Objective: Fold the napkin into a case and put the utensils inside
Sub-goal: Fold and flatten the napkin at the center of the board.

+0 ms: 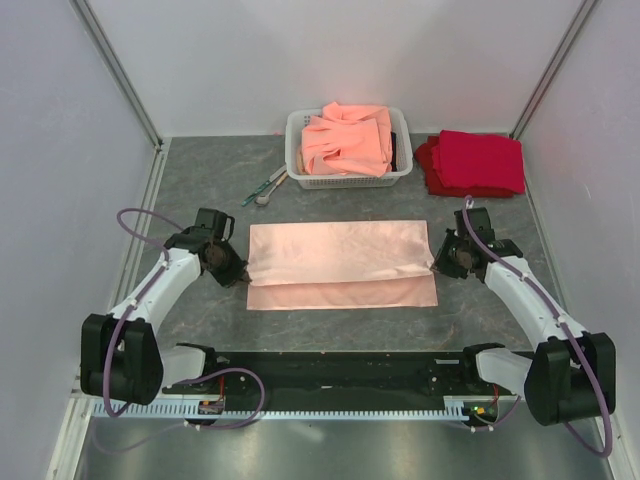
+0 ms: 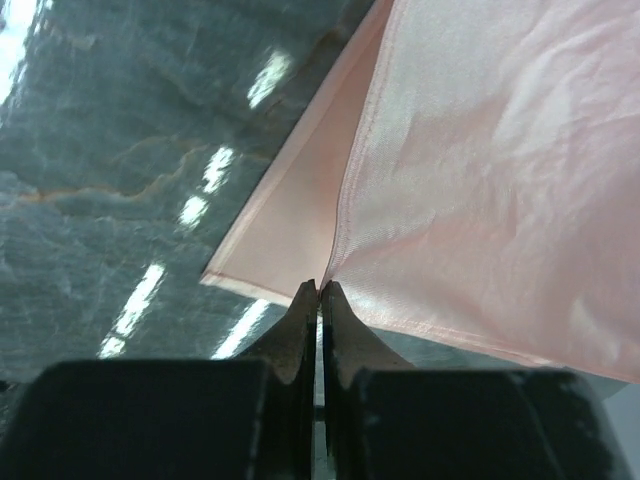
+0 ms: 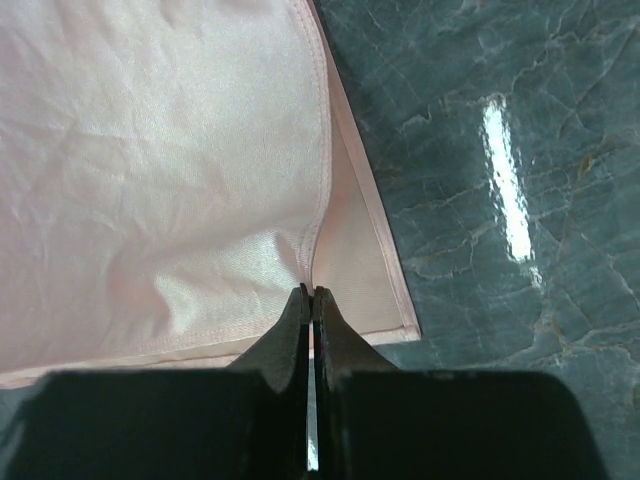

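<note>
The pale-pink napkin (image 1: 343, 262) lies in the middle of the table with its upper layer folded over, leaving a strip of the lower layer showing along the near edge. My left gripper (image 1: 243, 272) is shut on the upper layer's left hem (image 2: 345, 215), and its tips (image 2: 320, 290) pinch the cloth. My right gripper (image 1: 440, 262) is shut on the upper layer's right hem (image 3: 322, 150), pinched at its tips (image 3: 309, 292). The utensils (image 1: 268, 186), a silvery spoon and thin teal-handled pieces, lie beyond the napkin beside the basket's left end.
A white basket (image 1: 296, 150) heaped with orange-salmon cloths (image 1: 347, 140) stands at the back centre. Deep red folded cloths (image 1: 472, 162) are stacked to its right. White enclosure walls bound the grey marbled table (image 1: 200, 190) on three sides.
</note>
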